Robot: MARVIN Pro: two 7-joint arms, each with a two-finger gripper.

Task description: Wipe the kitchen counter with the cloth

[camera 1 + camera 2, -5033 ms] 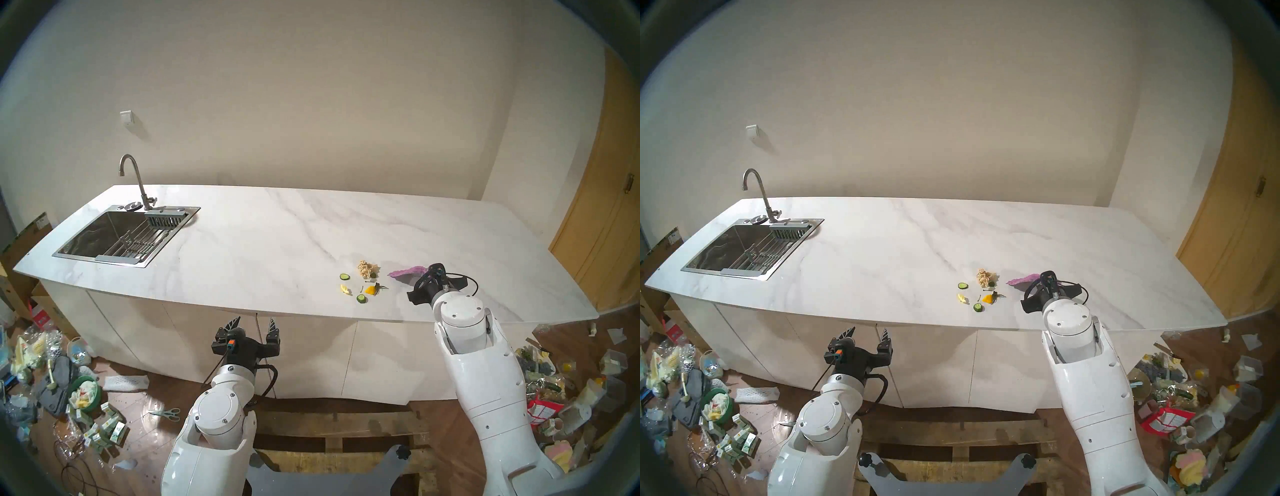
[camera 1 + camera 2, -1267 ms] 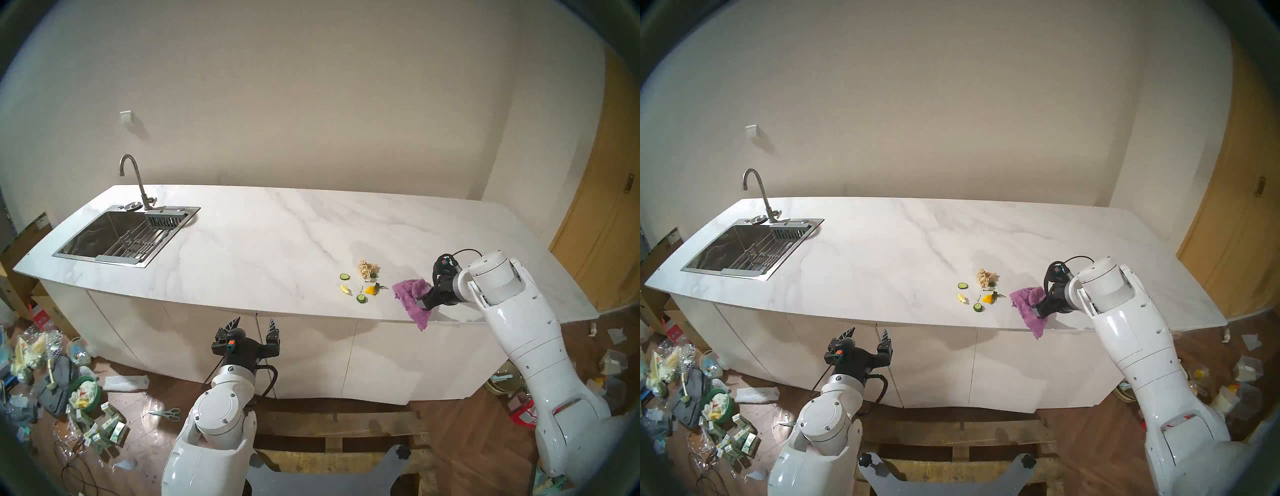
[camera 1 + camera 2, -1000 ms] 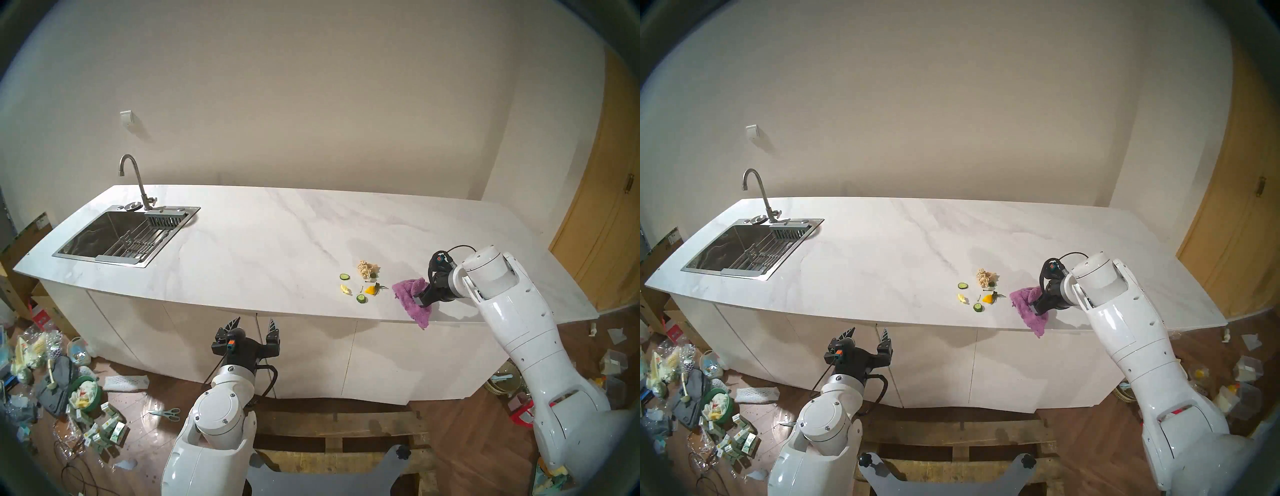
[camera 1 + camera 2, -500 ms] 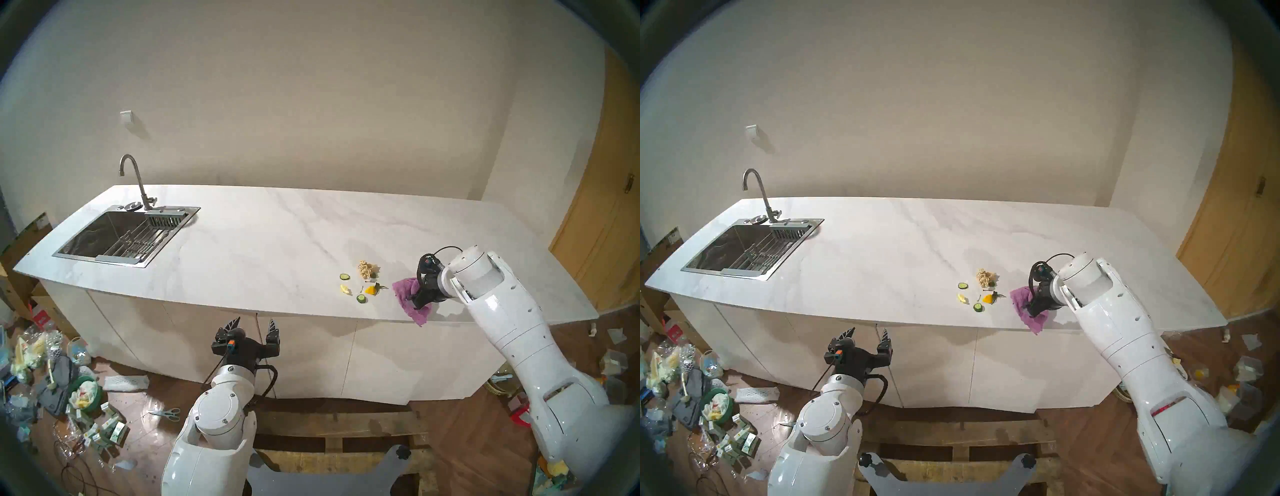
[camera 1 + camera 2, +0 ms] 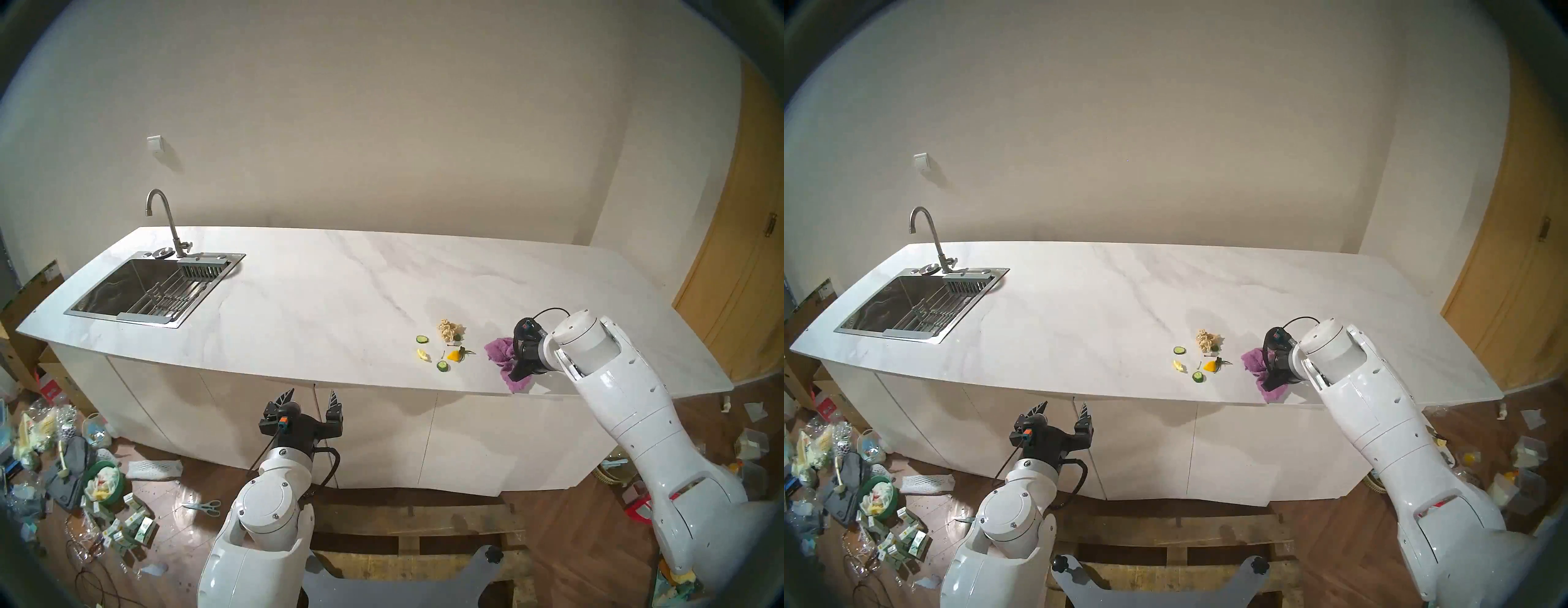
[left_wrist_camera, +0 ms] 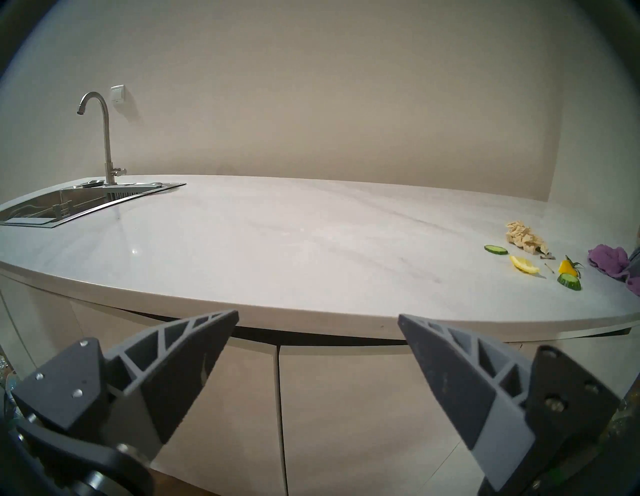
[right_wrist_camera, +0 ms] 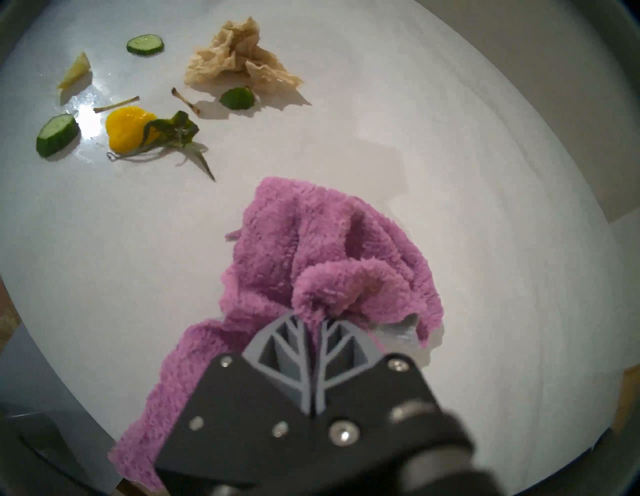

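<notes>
- White marble fills our head stereo left view: the kitchen counter (image 5: 322,297) has the sink (image 5: 148,288) and faucet (image 5: 163,220) at ten o'clock. Our right gripper (image 5: 515,373) is pinched on the cloth (image 5: 500,350), bunched near the counter's front edge at three o'clock. Food scraps (image 5: 445,346) lie just beside it toward nine o'clock.
- From our head stereo right view, the left gripper (image 5: 1062,414) hangs before the cabinet, fingers spread wide and empty, at seven to eight o'clock.
- Through our left wrist view, both fingers (image 6: 187,346) stand far apart; the cloth (image 6: 609,259) peeks in at three o'clock, past the cucumber slices (image 6: 569,282).
- Our right wrist view shows the fingertips (image 7: 334,332) together on a fold of the cloth (image 7: 311,249). Crumpled beige paper (image 7: 239,59) sits at twelve o'clock, a yellow pepper piece (image 7: 128,130) at ten o'clock, between cloth and cucumber.
</notes>
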